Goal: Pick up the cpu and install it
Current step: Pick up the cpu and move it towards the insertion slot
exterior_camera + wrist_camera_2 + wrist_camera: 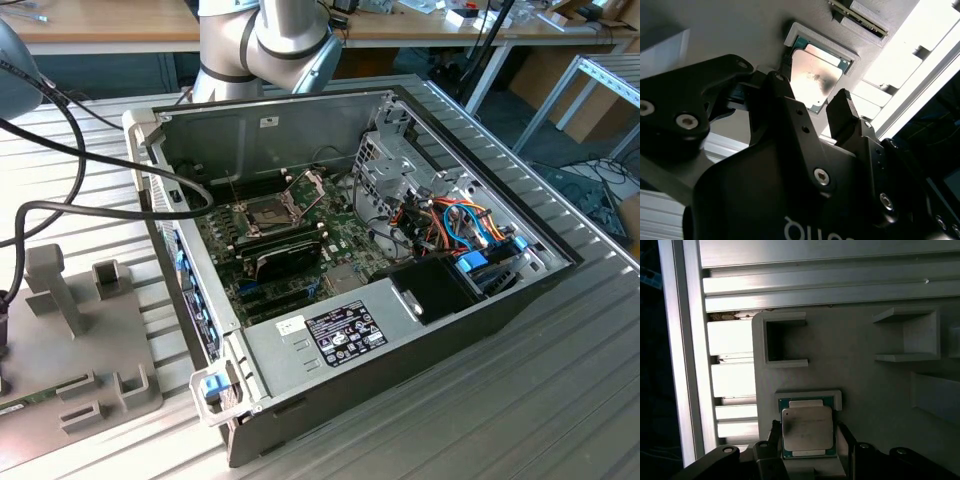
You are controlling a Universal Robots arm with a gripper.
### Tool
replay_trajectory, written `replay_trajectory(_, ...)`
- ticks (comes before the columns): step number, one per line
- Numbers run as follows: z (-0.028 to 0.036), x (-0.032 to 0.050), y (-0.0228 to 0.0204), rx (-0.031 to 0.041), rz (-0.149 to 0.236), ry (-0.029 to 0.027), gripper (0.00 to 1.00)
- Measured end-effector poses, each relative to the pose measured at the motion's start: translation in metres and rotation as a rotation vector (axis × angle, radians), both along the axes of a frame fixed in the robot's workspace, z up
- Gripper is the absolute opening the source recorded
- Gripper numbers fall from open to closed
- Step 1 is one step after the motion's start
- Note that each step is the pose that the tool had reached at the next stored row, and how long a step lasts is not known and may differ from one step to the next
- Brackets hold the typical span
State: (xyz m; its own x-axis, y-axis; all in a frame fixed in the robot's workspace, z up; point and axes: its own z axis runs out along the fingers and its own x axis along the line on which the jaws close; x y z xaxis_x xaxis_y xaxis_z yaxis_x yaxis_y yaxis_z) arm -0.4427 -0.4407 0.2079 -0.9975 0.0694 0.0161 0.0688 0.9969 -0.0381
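Gripper (809, 442) is open, fingers either side of the cpu (807, 432), which lies in the grey holder (865, 390) pocket. I'd centre up and squeeze its edges evenly so it lifts flat.

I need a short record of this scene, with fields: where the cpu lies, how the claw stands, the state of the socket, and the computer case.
cpu: small flat square chip with silver-grey metal top, lying flat in a framed recess of the grey plastic holder plate
claw: black claw, open, one finger on each side of the chip
socket: dark square socket on the green motherboard, its hinged metal frame raised
case: open grey computer case, lid off, at the exterior view's right of the holder plate
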Motion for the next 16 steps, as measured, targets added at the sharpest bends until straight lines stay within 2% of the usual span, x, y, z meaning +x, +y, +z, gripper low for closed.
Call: replay_trajectory(16, -0.0038, 0.0012, -0.0001, -0.0033, 0.016, 0.0, 0.55)
